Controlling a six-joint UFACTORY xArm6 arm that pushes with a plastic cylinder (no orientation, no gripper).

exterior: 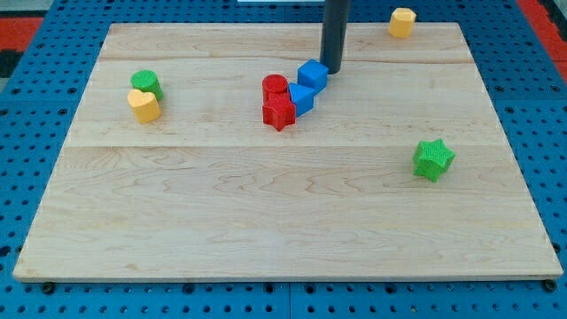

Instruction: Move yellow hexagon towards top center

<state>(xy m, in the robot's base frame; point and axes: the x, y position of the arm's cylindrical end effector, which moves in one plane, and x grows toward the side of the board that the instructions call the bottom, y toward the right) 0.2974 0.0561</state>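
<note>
The yellow hexagon (pixel 402 21) sits at the board's top right, near the top edge. My tip (pixel 332 69) is at the top center, just right of the blue cube (pixel 312 74) and close to it. The tip is well to the left of the yellow hexagon and a little lower in the view.
A blue triangular block (pixel 301 97), a red cylinder (pixel 275 87) and a red star (pixel 278 112) cluster below left of the tip. A green cylinder (pixel 145 82) and a yellow heart-like block (pixel 143 105) stand at the left. A green star (pixel 432 159) sits at the right.
</note>
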